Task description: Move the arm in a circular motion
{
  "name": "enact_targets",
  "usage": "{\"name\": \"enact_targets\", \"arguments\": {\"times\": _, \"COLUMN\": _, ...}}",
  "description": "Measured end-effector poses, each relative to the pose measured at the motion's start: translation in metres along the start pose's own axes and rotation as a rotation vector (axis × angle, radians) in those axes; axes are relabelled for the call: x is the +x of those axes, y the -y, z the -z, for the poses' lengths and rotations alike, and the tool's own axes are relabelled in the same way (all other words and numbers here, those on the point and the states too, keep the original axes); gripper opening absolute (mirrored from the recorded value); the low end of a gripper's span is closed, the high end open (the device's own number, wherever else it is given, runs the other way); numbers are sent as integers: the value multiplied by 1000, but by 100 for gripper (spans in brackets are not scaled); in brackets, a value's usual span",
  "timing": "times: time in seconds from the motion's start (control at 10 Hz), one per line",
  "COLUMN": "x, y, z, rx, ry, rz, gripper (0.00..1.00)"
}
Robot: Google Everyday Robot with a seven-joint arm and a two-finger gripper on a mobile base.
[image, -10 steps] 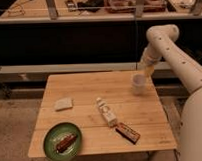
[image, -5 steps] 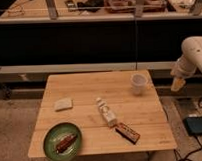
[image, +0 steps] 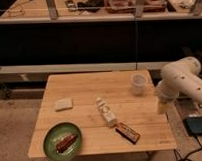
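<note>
Subject: the arm (image: 183, 77), cream-white, thick tubular segments with a rounded joint. It enters from the right side of the view and stands beside the right edge of the desk (image: 85, 90). One segment runs off the right border; the other bends downward from the joint.

The gripper (image: 162, 106) is the tapering beige tip at the low end of the arm. It points down at the right edge of the desk, roughly midway between the back and front corners. It holds nothing that can be seen. Whether it is spread or pressed together cannot be told from this view. Whether it touches the desk top cannot be told either.

Items on the desk, a light wooden top:
- Pale cup (image: 138, 84), upright, near the back right corner, apart from the gripper (to its left and further back).
- White bottle (image: 106, 112), lying on its side near the centre.
- Snack bar (image: 128, 132) in a brown and orange wrapper, lying flat, just in front and to the right of the bottle, towards the front edge.
- Pale sponge (image: 64, 104), near the left edge.
- Green plate (image: 50, 145), at the front left corner, carrying a brown food item (image: 64, 143).

On the floor to the right of the desk lies a dark box (image: 197, 125) with a cable.
</note>
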Motion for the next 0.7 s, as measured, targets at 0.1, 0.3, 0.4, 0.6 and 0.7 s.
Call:
{"name": "enact_targets", "arguments": {"times": 0.1, "x": -38, "y": -9, "z": -2, "rx": -10, "ry": -1, "rz": 98, "gripper": 65}}
{"name": "enact_targets", "arguments": {"times": 0.3, "x": -121, "y": -14, "z": -2, "rx": -16, "ry": 6, "rz": 300, "gripper": 65}}
{"name": "enact_targets", "arguments": {"times": 0.4, "x": -165, "y": -11, "z": 1, "rx": -14, "ry": 16, "rz": 399, "gripper": 65}}
{"name": "enact_targets", "arguments": {"times": 0.6, "x": -250, "y": 3, "z": 11, "rx": -13, "ry": 48, "rz": 569, "gripper": 65}}
{"name": "enact_targets", "arguments": {"times": 0.7, "x": -275, "y": 14, "z": 14, "rx": -12, "ry": 62, "rz": 608, "gripper": 65}}
